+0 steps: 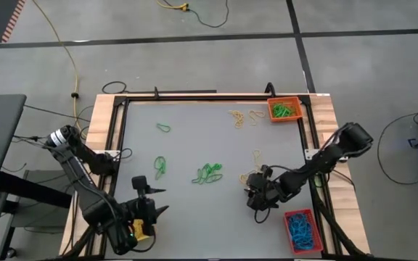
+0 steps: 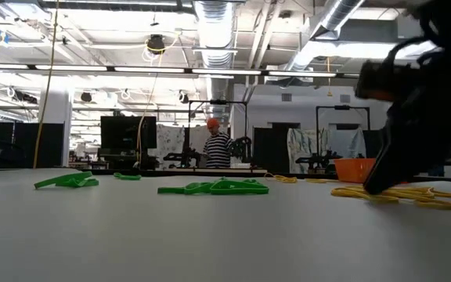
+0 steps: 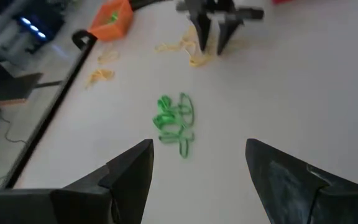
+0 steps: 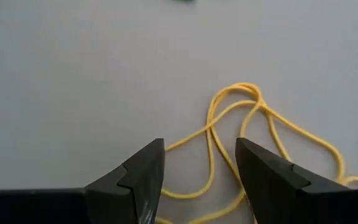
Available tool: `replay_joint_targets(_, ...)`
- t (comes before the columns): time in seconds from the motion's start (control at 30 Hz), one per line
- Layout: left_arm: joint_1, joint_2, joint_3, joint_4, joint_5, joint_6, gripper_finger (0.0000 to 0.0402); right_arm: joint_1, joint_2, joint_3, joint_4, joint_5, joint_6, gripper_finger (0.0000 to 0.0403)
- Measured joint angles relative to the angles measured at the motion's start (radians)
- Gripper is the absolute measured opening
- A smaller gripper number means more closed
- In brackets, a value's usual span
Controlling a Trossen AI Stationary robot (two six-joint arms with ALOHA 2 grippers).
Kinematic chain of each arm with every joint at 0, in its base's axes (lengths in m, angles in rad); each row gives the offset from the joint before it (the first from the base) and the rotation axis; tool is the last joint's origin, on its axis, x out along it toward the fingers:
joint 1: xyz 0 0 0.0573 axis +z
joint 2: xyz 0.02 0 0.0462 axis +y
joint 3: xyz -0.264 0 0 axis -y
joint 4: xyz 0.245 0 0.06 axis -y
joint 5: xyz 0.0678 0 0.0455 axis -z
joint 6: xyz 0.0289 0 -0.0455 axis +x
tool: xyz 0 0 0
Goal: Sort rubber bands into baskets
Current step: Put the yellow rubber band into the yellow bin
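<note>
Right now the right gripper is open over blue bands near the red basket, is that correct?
Not quite: the bands under the right gripper are yellow, not blue, as the right wrist view shows. The rest holds: its jaws are open, and the red basket lies close by in the high view.

both grippers (image 1: 149, 190) (image 1: 255, 190) open, only right low over table
</note>
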Motion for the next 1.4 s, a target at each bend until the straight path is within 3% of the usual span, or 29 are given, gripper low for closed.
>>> replay_joint_targets(0.17, 0.026, 0.000, 0.000, 0.046, -0.039, 0.047, 0.0245, -0.035, 0.077, 0.003, 0.083, 0.023, 0.008, 0.0221)
replay_joint_targets(0.27, 0.038, 0.000, 0.000, 0.069, -0.050, 0.066, 0.0245, -0.055, 0.096, 0.004, 0.078, 0.029, 0.038, 0.0195)
replay_joint_targets(0.33, 0.045, 0.000, 0.000, 0.071, -0.050, 0.066, 0.0245, -0.061, 0.096, 0.004, 0.074, 0.035, 0.042, 0.0159)
replay_joint_targets(0.47, 0.054, 0.000, 0.000, 0.076, -0.051, 0.066, 0.0245, -0.053, 0.075, 0.002, 0.072, 0.049, 0.027, 0.0048)
replay_joint_targets(0.53, 0.057, 0.000, 0.000, 0.076, -0.052, 0.066, 0.0245, -0.047, 0.064, 0.000, 0.075, 0.050, 0.003, 0.0018)
replay_joint_targets(0.73, 0.073, 0.000, 0.000, 0.102, -0.055, 0.071, 0.0245, -0.015, 0.006, 0.013, 0.095, 0.082, -0.037, 0.0018)
replay_joint_targets(0.97, 0.100, 0.021, 0.000, 0.123, -0.064, 0.081, 0.0245, 0.029, -0.057, 0.110, 0.133, 0.126, -0.218, 0.0017)
replay_joint_targets(1.17, 0.143, 0.126, 0.000, 0.204, -0.081, 0.193, 0.0245, 0.058, -0.063, 0.201, 0.199, 0.132, -0.422, 0.0017)
replay_joint_targets(1.4, 0.212, 0.237, 0.000, 0.238, -0.076, 0.287, 0.0245, 0.041, -0.064, 0.264, 0.149, 0.128, -0.515, 0.0017)
